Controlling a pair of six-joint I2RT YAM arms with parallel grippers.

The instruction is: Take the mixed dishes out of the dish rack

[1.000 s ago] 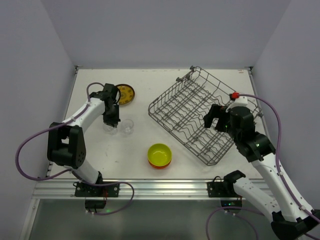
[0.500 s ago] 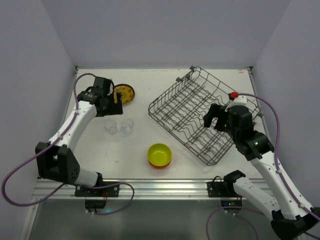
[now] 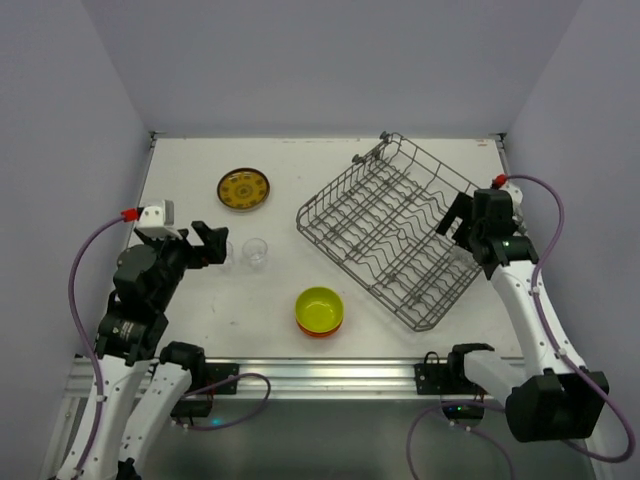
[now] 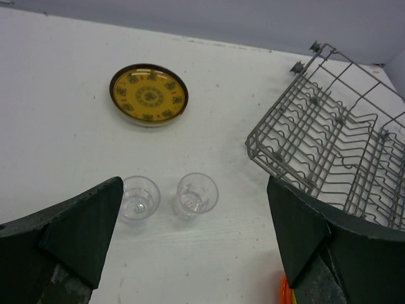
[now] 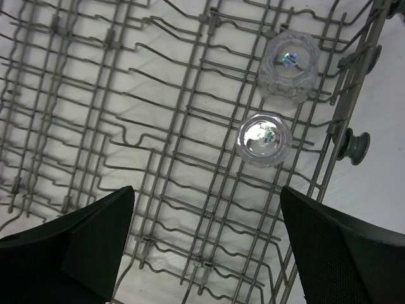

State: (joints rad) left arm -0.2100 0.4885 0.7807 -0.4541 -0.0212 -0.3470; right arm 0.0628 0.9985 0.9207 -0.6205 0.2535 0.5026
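While two glasses [image 5: 264, 139] sit by the right wall of the rack [image 3: 385, 235], we hold the right gripper [image 3: 458, 218] above them, jaws spread, apparently to take one — the left gripper [image 3: 208, 244], also wide and empty, hangs by a pair [image 4: 197, 196] set upright near the tabletop's left edge.

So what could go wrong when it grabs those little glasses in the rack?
The two clear glasses sit close together among the wires of the dish rack, so the right tool could bump one while taking the other. They look smooth and could slip out. A finger might also snag on a wire.
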